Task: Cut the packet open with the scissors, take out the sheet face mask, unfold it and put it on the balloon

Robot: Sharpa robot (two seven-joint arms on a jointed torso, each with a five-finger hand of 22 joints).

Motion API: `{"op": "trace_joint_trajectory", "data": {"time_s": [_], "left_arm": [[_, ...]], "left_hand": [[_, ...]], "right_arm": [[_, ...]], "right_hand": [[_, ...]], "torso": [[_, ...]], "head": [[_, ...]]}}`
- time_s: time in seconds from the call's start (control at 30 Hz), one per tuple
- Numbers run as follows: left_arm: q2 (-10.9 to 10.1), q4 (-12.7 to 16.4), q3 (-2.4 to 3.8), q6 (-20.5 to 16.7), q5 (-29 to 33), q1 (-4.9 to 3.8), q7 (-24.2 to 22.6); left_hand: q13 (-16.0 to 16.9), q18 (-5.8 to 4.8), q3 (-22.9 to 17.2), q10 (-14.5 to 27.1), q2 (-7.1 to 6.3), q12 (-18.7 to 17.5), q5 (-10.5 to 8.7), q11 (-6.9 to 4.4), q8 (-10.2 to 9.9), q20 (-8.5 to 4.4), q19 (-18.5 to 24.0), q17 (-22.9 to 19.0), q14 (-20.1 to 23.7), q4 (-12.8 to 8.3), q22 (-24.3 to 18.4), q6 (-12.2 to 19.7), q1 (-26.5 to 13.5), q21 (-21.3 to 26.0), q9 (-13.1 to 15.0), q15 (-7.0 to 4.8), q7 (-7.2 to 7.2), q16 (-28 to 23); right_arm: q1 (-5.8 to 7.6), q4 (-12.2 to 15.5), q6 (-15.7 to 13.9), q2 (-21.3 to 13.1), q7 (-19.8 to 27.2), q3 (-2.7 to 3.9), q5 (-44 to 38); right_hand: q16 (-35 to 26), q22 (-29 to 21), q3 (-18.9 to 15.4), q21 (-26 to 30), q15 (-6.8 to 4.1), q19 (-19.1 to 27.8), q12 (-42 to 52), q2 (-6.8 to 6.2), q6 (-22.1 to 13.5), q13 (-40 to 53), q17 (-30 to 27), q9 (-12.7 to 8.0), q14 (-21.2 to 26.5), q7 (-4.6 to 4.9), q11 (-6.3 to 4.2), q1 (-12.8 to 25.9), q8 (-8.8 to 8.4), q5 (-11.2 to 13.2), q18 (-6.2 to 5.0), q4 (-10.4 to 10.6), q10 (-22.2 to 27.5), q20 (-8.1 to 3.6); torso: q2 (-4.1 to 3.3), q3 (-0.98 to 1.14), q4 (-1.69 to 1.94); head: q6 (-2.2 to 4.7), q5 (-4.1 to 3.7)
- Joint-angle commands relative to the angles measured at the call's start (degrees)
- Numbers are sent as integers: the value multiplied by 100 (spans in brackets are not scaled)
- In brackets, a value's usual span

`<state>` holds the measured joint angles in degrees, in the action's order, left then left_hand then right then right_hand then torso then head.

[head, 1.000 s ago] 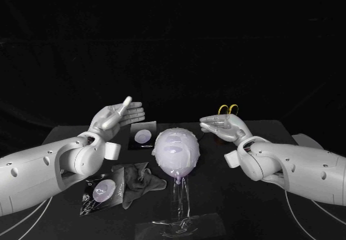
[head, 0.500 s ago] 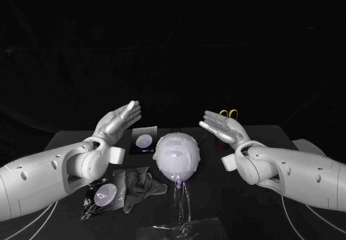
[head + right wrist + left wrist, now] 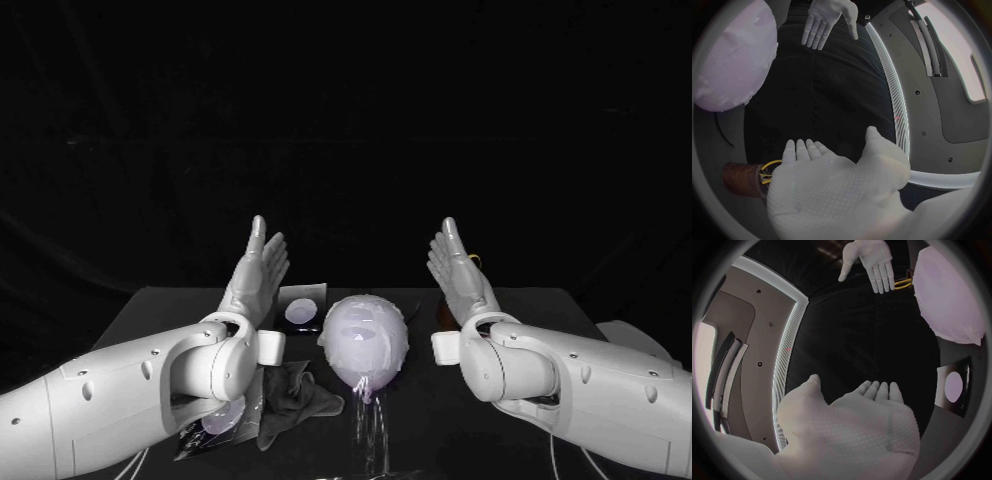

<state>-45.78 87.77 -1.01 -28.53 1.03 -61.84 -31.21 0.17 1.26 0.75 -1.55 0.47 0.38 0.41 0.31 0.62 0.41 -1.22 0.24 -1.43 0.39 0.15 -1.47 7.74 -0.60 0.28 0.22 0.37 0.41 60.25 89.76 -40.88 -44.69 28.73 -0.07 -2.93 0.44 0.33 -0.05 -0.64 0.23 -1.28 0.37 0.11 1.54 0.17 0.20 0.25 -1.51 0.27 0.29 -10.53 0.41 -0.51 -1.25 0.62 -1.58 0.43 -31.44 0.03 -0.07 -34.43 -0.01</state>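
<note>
Hands are raised on either side of the balloon (image 3: pixel 361 340), which is carried on a clear stand (image 3: pixel 372 440) at the middle of the black bench (image 3: pixel 159 310). The left hand (image 3: pixel 257 278) is held flat and upright, its fingers stretched out and pointing upward, and nothing is held in it. The right hand (image 3: pixel 462 278) is held the same way, wide and with nothing in it, so that the two palms are turned toward each other across the balloon without touching it. A pale, wrinkled sheet, taken to be the face mask (image 3: pixel 358 322), is seen lying over the balloon's upper side, though its edges cannot be made out clearly. A black packet (image 3: pixel 299 310) with a pale oval on it is laid flat on the bench just behind the balloon, near the left hand. A dark cloth (image 3: pixel 296 392) is crumpled on the bench beside the stand, and a second packet (image 3: pixel 214 420) is partly hidden under the left arm next to it. The scissors (image 3: pixel 904 284) are shown by their yellow handles, which are set in a brown holder (image 3: pixel 741 180) on the right hand's side of the balloon.
</note>
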Motion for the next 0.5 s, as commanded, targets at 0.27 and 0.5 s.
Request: {"op": "trace_joint_trajectory", "data": {"time_s": [0.27, 0.5], "left_arm": [[106, 214, 99, -1539, -102, 163, 140], [109, 218, 101, -1559, -103, 168, 142]], "left_hand": [[-17, -126, -75, 155, -47, -38, -41, -31, -62, -41, 122, -24, 143, -39, -15, 147, -774, 60, -28, -22, -37, -41], [-17, -126, -75, 155, -47, -38, -41, -31, -62, -41, 122, -24, 143, -39, -15, 147, -774, 60, -28, -22, -37, -41]], "right_arm": [[-8, 20, -323, 0, 107, 7, 293], [-8, 20, -323, 0, 107, 7, 293]], "right_hand": [[-44, -33, 5, 64, -23, 128, -37, -11, -154, -17, -20, -25, 151, -27, -29, 1053, -41, 51, 125, -62, 158, -43], [-44, -33, 5, 64, -23, 128, -37, -11, -154, -17, -20, -25, 151, -27, -29, 1053, -41, 51, 125, -62, 158, -43]], "torso": [[26, -3, 7], [26, -3, 7]], "head": [[5, 1], [5, 1]]}}
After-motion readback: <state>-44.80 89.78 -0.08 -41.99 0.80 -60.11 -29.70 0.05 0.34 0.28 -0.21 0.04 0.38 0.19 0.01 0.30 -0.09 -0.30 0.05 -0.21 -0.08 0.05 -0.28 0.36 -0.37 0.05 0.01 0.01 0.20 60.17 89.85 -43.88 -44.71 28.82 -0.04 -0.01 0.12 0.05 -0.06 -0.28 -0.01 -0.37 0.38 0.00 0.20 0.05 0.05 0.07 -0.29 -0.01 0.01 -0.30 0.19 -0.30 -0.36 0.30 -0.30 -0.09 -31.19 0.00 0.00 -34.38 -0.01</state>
